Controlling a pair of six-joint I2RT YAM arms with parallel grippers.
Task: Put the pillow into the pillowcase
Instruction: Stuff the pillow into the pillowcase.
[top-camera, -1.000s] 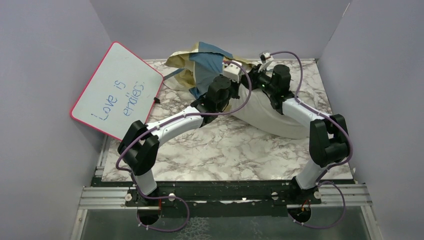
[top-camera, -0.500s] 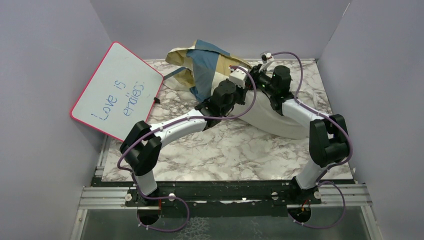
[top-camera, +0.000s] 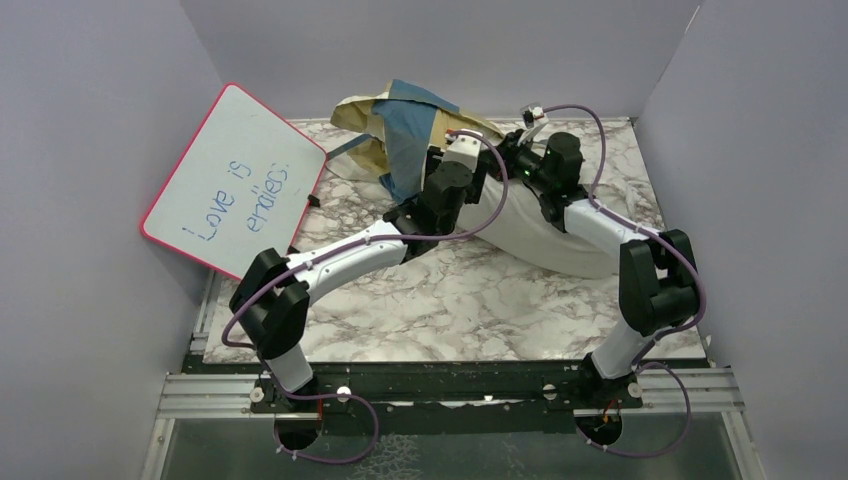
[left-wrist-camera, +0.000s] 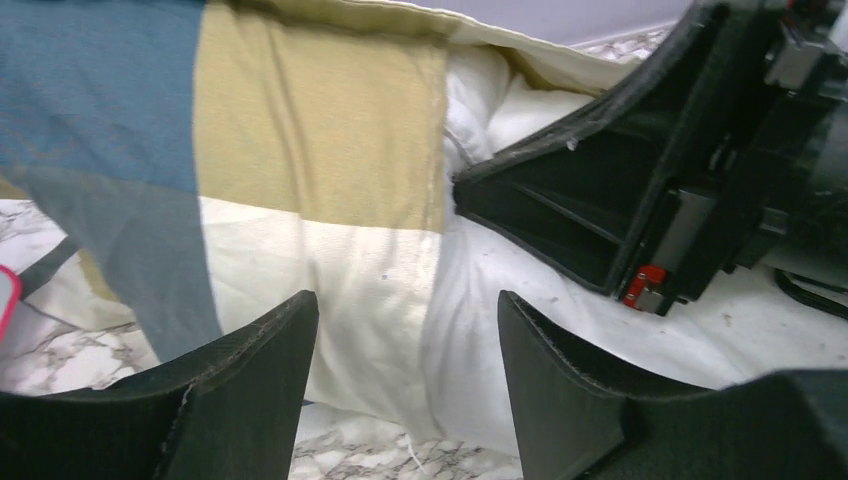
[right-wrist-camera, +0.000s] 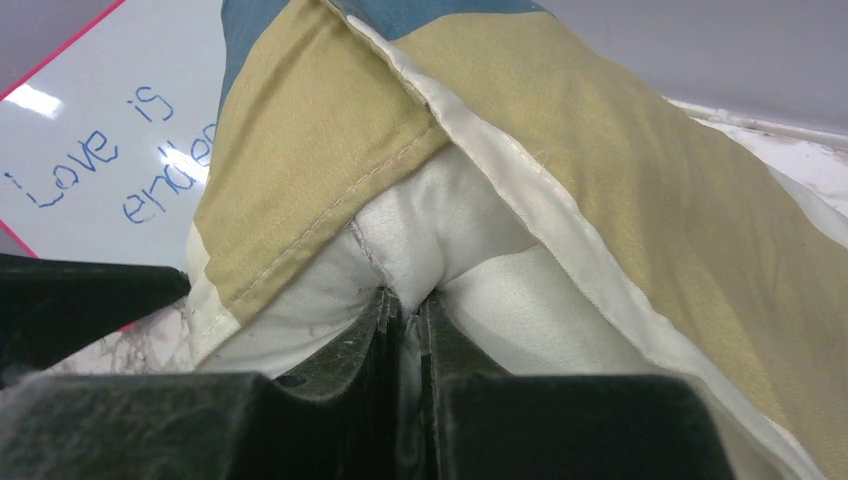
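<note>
The plump white fabric pillow (top-camera: 540, 235) is laid on the marbled bench (top-camera: 450, 300), right of the pink-rimmed whiteboard (top-camera: 235, 180) — its end covered by the limp blue, tan and cream checked pillowcase (top-camera: 405, 125). The right end effector (right-wrist-camera: 405, 310) is clamped on pillow fabric; the left end effector (left-wrist-camera: 405, 320) is held apart — empty.

One white pillow (top-camera: 540, 235); one pillowcase (top-camera: 405, 135), checked in three colours: blue, tan, cream; one pink-rimmed whiteboard (top-camera: 235, 180) with two lines of blue handwriting; one marbled counter (top-camera: 470, 300); two arms, the left arm (top-camera: 340, 255) and the right arm (top-camera: 600, 225); two pincers, the left pincer (left-wrist-camera: 405, 320) and the right pincer (right-wrist-camera: 405, 310), two fingers each; two purple cables (top-camera: 575, 108), one per arm.
</note>
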